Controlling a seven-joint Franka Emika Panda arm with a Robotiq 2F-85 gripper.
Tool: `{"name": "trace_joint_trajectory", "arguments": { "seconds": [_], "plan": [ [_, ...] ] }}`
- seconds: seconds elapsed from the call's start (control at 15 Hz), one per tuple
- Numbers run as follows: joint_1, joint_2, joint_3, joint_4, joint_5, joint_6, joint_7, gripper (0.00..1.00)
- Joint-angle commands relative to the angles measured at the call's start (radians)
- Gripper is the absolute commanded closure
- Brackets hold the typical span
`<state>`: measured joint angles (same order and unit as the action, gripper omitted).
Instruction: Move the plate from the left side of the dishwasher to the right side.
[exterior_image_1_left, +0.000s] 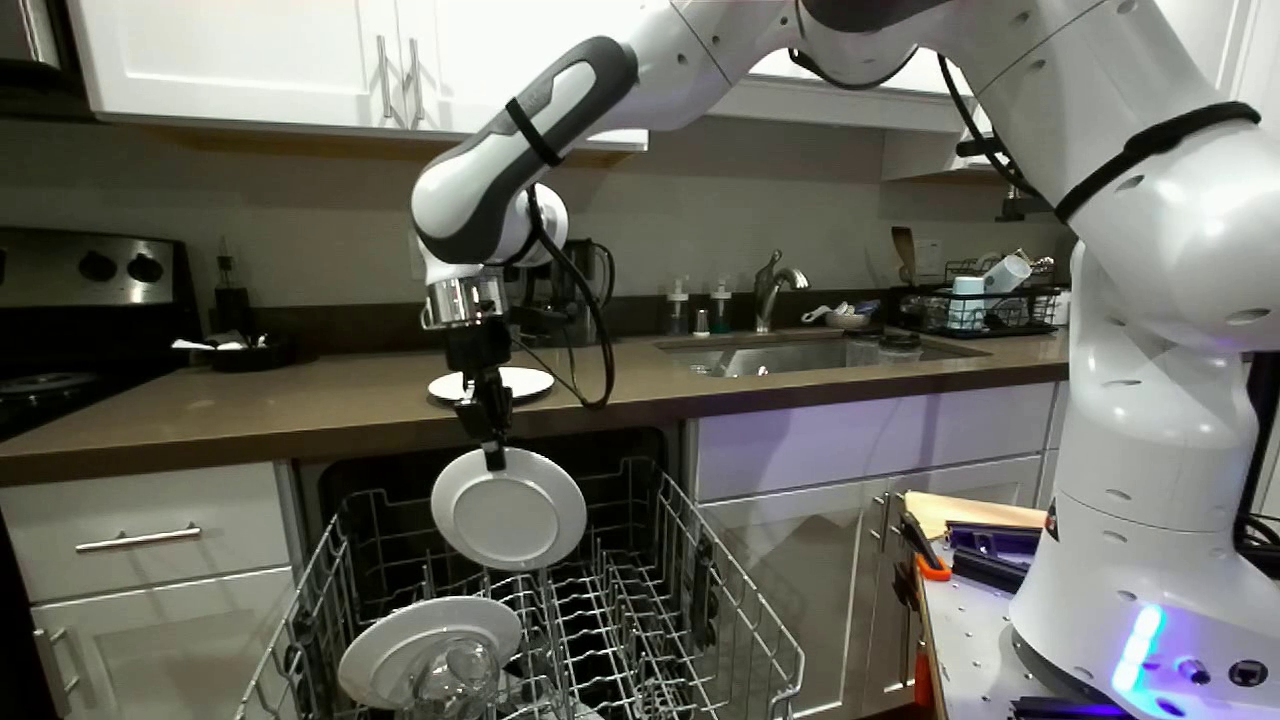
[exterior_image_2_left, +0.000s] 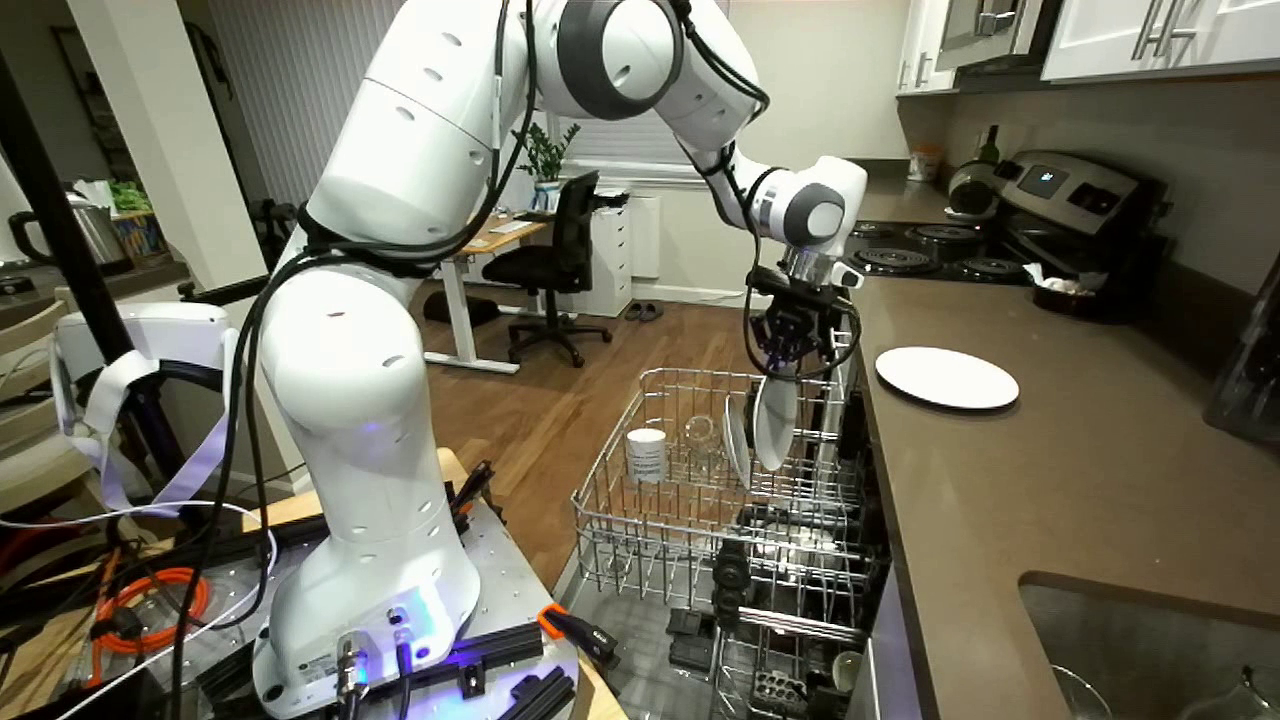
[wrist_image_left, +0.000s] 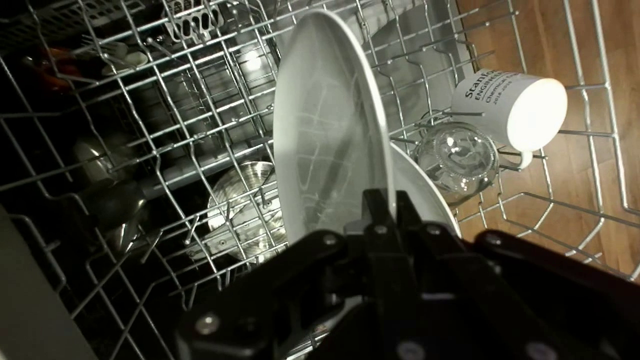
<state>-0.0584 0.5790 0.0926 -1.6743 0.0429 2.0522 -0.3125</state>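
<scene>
My gripper (exterior_image_1_left: 494, 462) is shut on the top edge of the white round plate (exterior_image_1_left: 510, 512) and holds it upright. In the wrist view the two black fingertips (wrist_image_left: 384, 202) pinch the rim of the plate (wrist_image_left: 325, 125) from both sides. The dishwasher rack (exterior_image_1_left: 730, 566) is pulled out, and the plate hangs over its left-centre part in that exterior view. Whether its lower edge touches the tines cannot be told. In an exterior view the held plate (exterior_image_2_left: 776, 422) stands close beside another white plate (exterior_image_2_left: 737, 440) in the rack.
The other plate (exterior_image_1_left: 385, 650) leans in the rack's front left, beside a clear glass (exterior_image_1_left: 455, 680). A white printed mug (wrist_image_left: 505, 107) is also in the rack. A wider white dish (exterior_image_2_left: 947, 378) lies on the counter (exterior_image_2_left: 1050, 470). The counter edge runs above the rack's back.
</scene>
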Motion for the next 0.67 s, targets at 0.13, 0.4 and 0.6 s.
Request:
{"name": "trace_joint_trajectory", "arguments": {
  "seconds": [0.13, 0.4, 0.6],
  "plan": [
    [-0.007, -0.034, -0.021, -0.035, -0.037, -0.031, -0.052, 0.98],
    [-0.025, -0.038, -0.021, -0.050, -0.027, -0.060, -0.124, 0.98],
    [-0.036, -0.047, -0.019, -0.063, -0.030, -0.100, -0.189, 0.98]
  ]
}}
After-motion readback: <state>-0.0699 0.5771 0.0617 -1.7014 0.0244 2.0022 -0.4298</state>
